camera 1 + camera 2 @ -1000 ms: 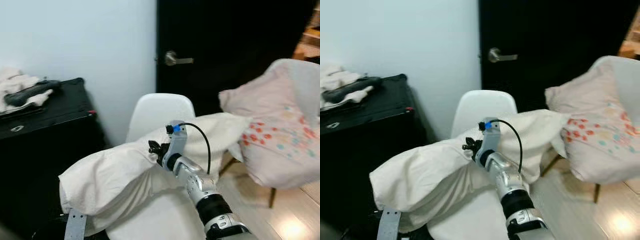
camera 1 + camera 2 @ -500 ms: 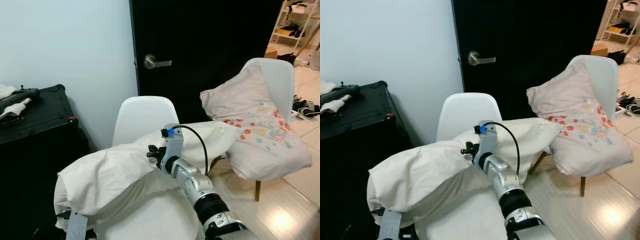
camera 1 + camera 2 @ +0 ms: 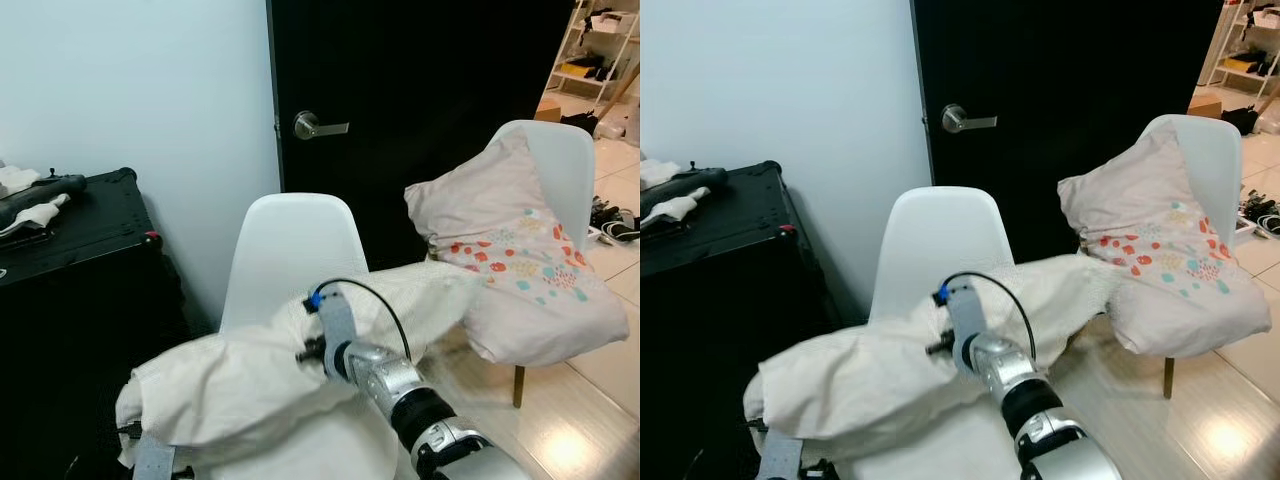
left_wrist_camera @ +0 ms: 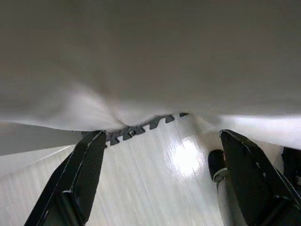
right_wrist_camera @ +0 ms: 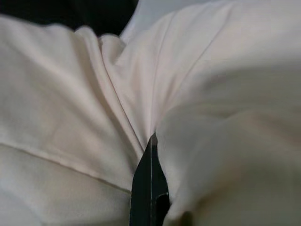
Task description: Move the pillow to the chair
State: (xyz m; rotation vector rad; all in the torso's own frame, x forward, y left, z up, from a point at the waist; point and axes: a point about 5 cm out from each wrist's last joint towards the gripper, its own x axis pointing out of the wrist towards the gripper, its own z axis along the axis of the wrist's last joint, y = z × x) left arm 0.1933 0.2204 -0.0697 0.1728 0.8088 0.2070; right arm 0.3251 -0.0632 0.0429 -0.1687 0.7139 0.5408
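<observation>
1. Cream cotton is what is moving most: the pillow [image 3: 250, 385] is sitting lower than half a second ago, its long body now sagging across the front of the white chair [image 3: 285, 245] where before it was being carried above the seat. By my reading, the lowering onto the chair is underway and the task is nearing its end.

2. Supporting the pillow's middle, the right gripper [image 3: 318, 345] is pressing into the fabric; it has dropped along with the load. In the right wrist view a single black finger [image 5: 150, 188] is burying itself in a fold, so the jaws appear to be clenching the pillow there.

3. Under the pillow's near end, the left gripper [image 4: 164, 179] is lifting from below, its jaws spread wide with cloth lying across them and glossy floor [image 4: 155, 179] showing between.

4. Beside all this, a second chair [image 3: 555, 160] is carrying a patterned pillow [image 3: 510, 270], just touching the cream pillow's far tip.

5. Next, I judge, both jaws should be letting go once the seat is taking the weight.
</observation>
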